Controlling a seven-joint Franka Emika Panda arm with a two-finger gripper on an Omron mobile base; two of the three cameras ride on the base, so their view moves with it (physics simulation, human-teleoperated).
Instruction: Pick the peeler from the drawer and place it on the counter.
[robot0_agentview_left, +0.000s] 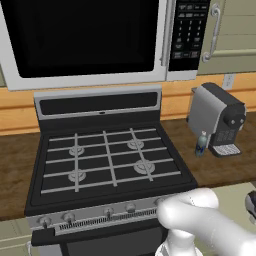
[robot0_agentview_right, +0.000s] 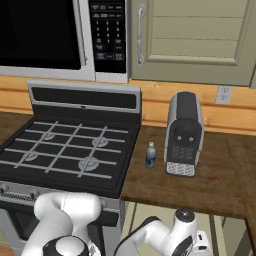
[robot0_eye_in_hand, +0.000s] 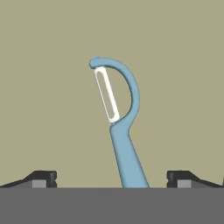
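The light-blue peeler (robot0_eye_in_hand: 124, 131) lies flat on the pale floor of the drawer (robot0_eye_in_hand: 52, 87), with its white blade and curved head pointing away from me. My gripper (robot0_eye_in_hand: 112, 179) hovers over it, open. The fingertips (robot0_eye_in_hand: 43, 178) stand wide apart on either side of the handle and do not touch it. In the base views my arm bends down into the open drawer (robot0_agentview_right: 229, 231) below the dark brown counter (robot0_agentview_right: 220, 175), and my wrist hides the peeler there. The drawer's pale edge (robot0_agentview_left: 235, 196) shows at the lower right of the left base view, under the counter (robot0_agentview_left: 200, 172).
A grey coffee machine (robot0_agentview_right: 184, 134) and a small blue-tinted bottle (robot0_agentview_right: 150, 155) stand on the counter right of the black stove (robot0_agentview_right: 65, 152). A microwave (robot0_agentview_left: 90, 40) and a beige cabinet door (robot0_agentview_right: 195, 40) hang above. Bare counter lies in front of the coffee machine.
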